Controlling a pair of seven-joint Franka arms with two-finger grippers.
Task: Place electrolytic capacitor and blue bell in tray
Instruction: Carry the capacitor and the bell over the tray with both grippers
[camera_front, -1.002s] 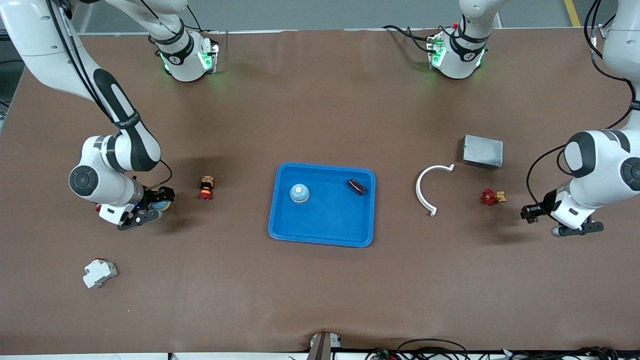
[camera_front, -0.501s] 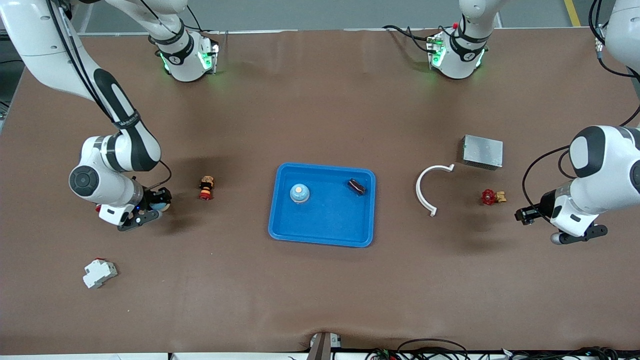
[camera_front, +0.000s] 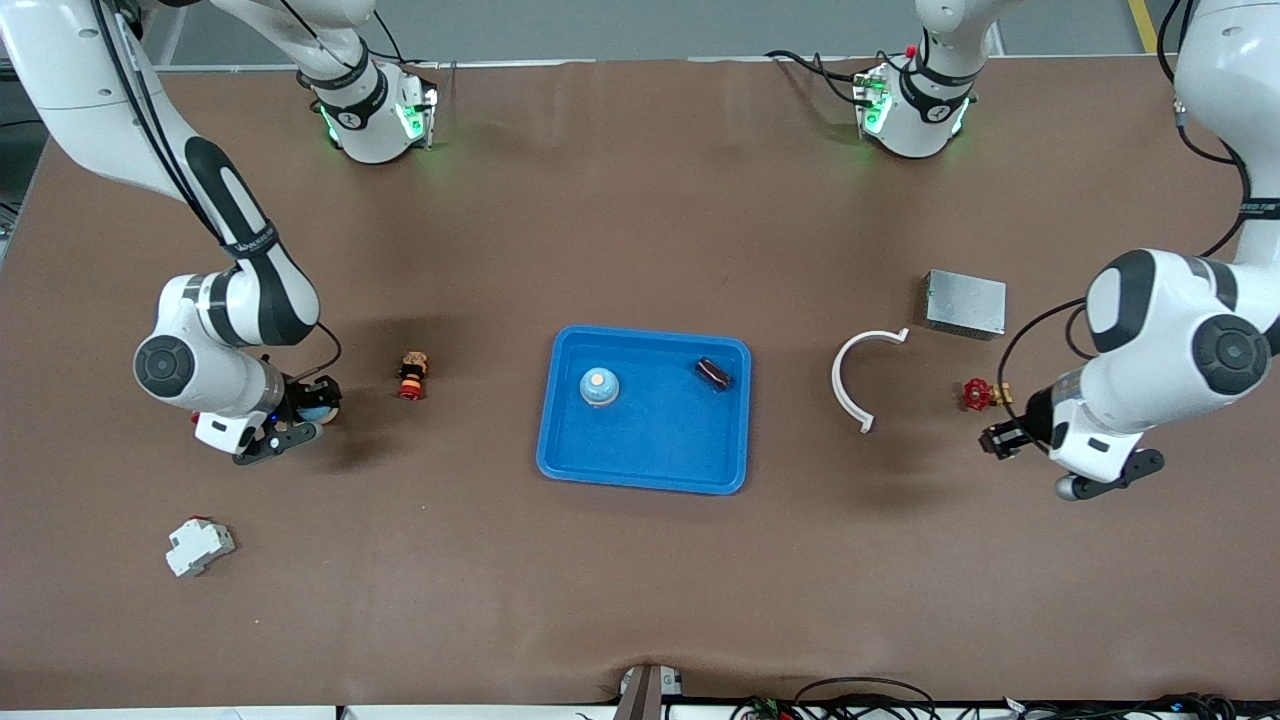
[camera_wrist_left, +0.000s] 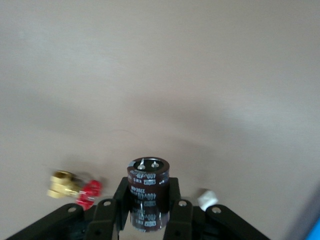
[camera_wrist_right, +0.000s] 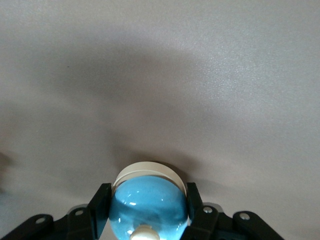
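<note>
Gripping a capacitor (camera_wrist_left: 147, 192) and a blue bell (camera_wrist_right: 148, 205), the left arm hovers and the right is down at the table.

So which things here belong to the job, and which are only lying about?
Job: tray; electrolytic capacitor in left gripper; blue bell in right gripper.
Lying about: grey metal box; white curved piece; red-handled valve; white breaker.
</note>
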